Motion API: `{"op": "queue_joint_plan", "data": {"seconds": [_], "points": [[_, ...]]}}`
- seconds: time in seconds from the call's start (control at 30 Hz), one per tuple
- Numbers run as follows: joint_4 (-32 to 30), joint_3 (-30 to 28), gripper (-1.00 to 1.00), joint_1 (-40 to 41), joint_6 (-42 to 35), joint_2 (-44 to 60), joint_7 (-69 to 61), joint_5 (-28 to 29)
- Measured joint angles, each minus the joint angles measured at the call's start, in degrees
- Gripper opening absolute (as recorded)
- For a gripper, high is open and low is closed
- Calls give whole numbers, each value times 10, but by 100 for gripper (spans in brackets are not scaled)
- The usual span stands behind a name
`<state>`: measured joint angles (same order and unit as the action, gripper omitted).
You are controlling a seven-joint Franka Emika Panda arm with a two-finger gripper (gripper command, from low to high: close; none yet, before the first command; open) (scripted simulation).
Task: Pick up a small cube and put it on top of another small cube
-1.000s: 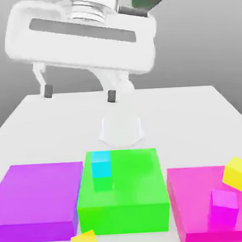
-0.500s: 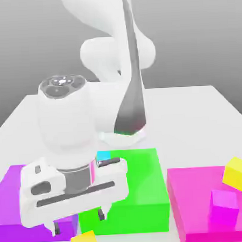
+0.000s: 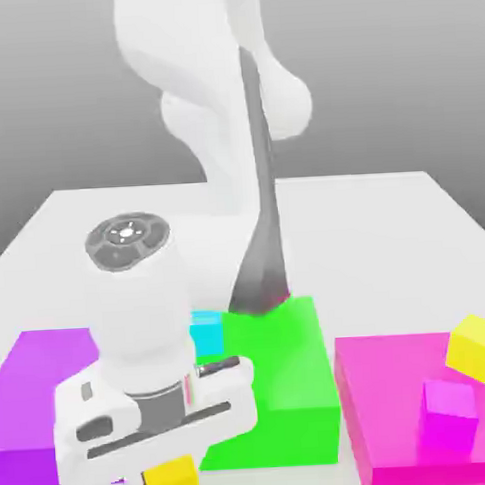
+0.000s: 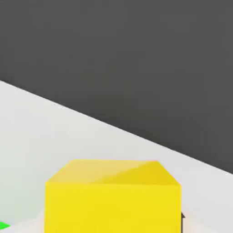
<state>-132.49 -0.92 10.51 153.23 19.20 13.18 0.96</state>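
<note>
My tool [image 3: 149, 482] is hanging low at the near edge of the bench [image 3: 385, 219], right over a small yellow cube [image 3: 171, 478]; its opening I cannot tell. That cube [image 4: 111, 198] is sitting close under my hand camera. The other yellow cube [image 3: 476, 346] is resting tilted on the pink block [image 3: 395, 399], well apart
</note>
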Motion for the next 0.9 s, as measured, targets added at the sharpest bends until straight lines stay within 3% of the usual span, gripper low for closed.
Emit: {"op": "queue_joint_plan", "data": {"seconds": [0.27,0.47,0.8,0.9], "points": [[-52,-50,-100,-16,-68,-156,178,74],[-103,-50,-100,-3,-119,-280,308,102],[-266,-11,-100,-1,-206,-488,489,22],[-310,-2,-100,-12,-189,-488,509,-2]]}}
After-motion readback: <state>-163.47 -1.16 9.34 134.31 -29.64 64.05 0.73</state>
